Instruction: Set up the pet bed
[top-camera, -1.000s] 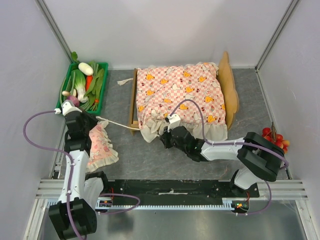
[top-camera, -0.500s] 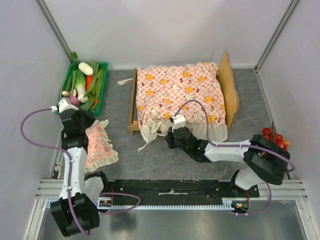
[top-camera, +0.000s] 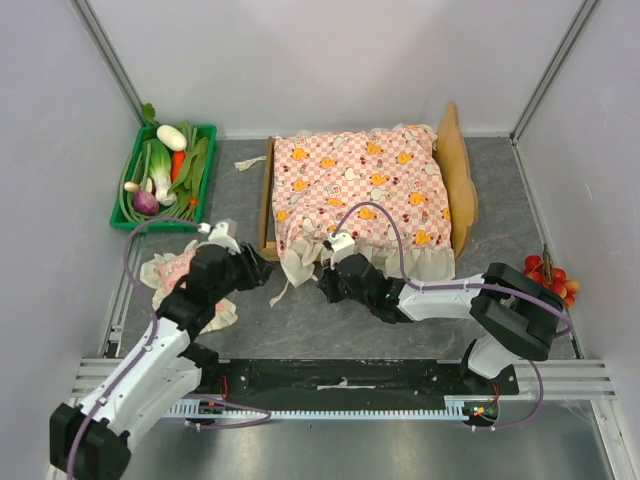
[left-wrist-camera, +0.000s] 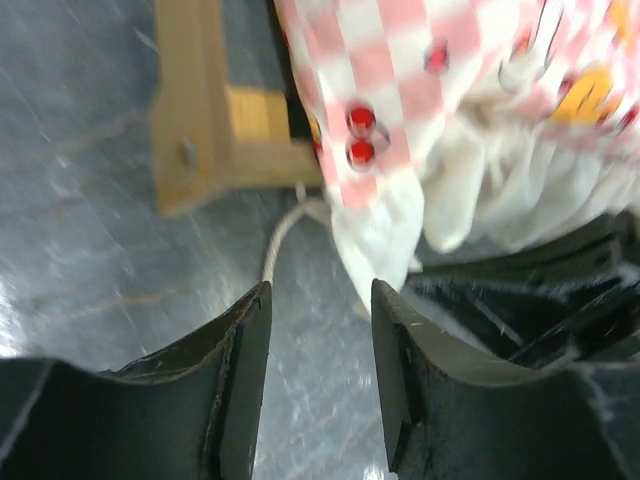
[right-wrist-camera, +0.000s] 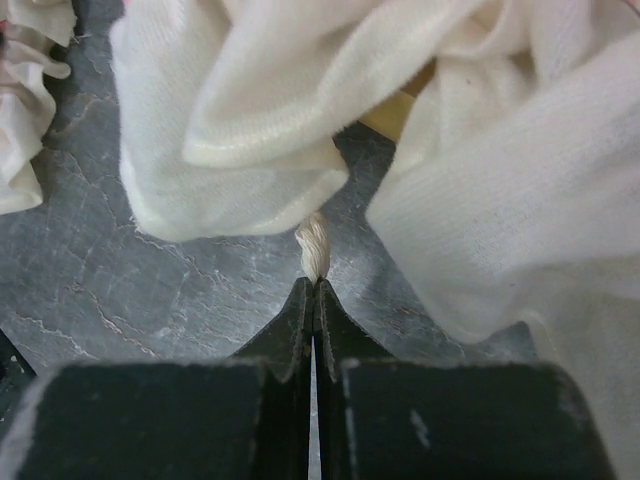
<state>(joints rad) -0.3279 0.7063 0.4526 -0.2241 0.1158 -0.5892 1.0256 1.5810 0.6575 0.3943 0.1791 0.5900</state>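
The grey bench carried the pet bed at its far middle, headboard to the right, with the pink-checked mattress draped over it. A green tray of vegetables sat far left, and the frilled pillow lay near left. The left hand, spread and empty, hovered by the bed's foot corner. The right hand pinched a white cord below the mattress frill.

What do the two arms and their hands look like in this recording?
Both the left arm and the right arm have white links joined by bulky black joints, and a thin purple cable loops loosely alongside each. The left hand and the right hand are matte black, each with two flat, tapering fingers. No markings are readable.
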